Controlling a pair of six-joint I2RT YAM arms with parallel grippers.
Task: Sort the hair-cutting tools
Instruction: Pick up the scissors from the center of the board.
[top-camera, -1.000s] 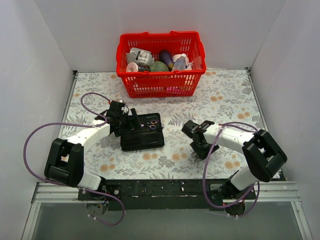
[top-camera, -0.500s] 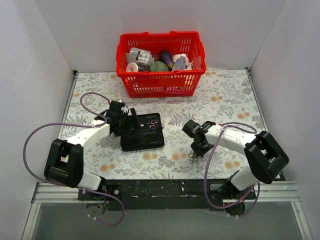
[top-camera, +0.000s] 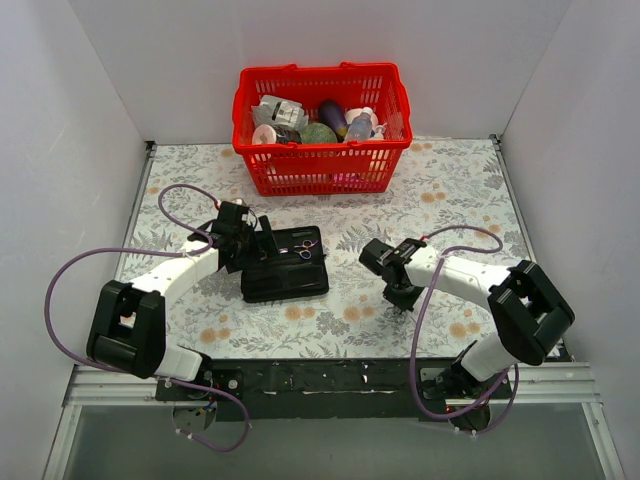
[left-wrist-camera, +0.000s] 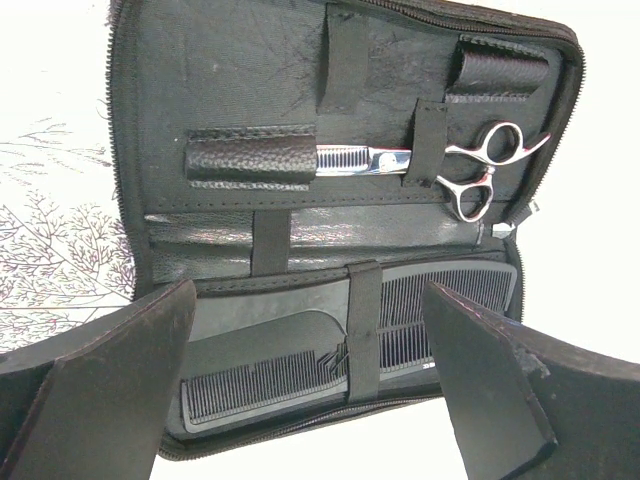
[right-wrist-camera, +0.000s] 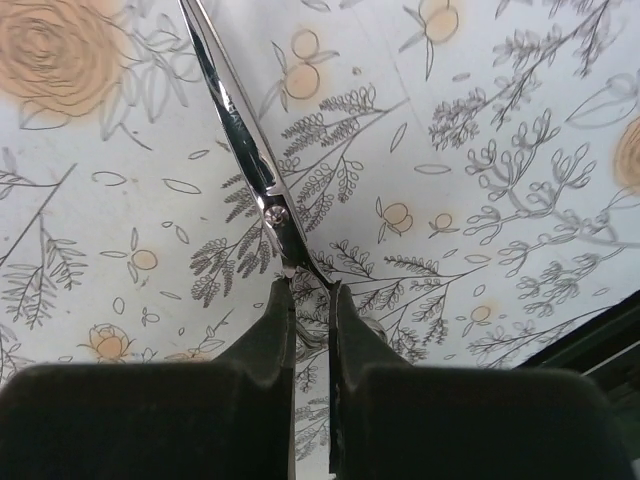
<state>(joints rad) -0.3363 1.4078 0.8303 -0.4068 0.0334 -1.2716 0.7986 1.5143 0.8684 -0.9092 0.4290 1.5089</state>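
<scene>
2 pairs of scissors are in view. The plain scissors (right-wrist-camera: 258, 170) are held by the right tool (right-wrist-camera: 305, 290), whose fingers (right-wrist-camera: 272, 330) are pressed together on the shank just below the pivot screw. Their silver blades are closed and run toward the upper left of the right wrist frame, over the floral bench (right-wrist-camera: 480, 150). In the top view the right tool (top-camera: 404, 298) sits at centre right, well apart from the black folding case (top-camera: 285, 275).

The toothed scissors (left-wrist-camera: 440, 165) lie in the open folding case (left-wrist-camera: 230, 80). Their blade tip is tucked into a leather sleeve at centre left, a strap crosses the shank, and the finger rings sit at the upper right of the left wrist frame. Below them a black comb (left-wrist-camera: 250, 385) lies under another strap in the lower pocket. Whether that is 1 comb or 2 is not clear.

The left tool (left-wrist-camera: 308, 300) has its fingers (left-wrist-camera: 110, 390) spread wide, gripping nothing, just above the case's left end. From above, the left tool (top-camera: 262, 240) is at the case's upper left corner. A red basket (top-camera: 322, 165) of bottles and packets stands at the top centre of the bench (top-camera: 450, 200).
</scene>
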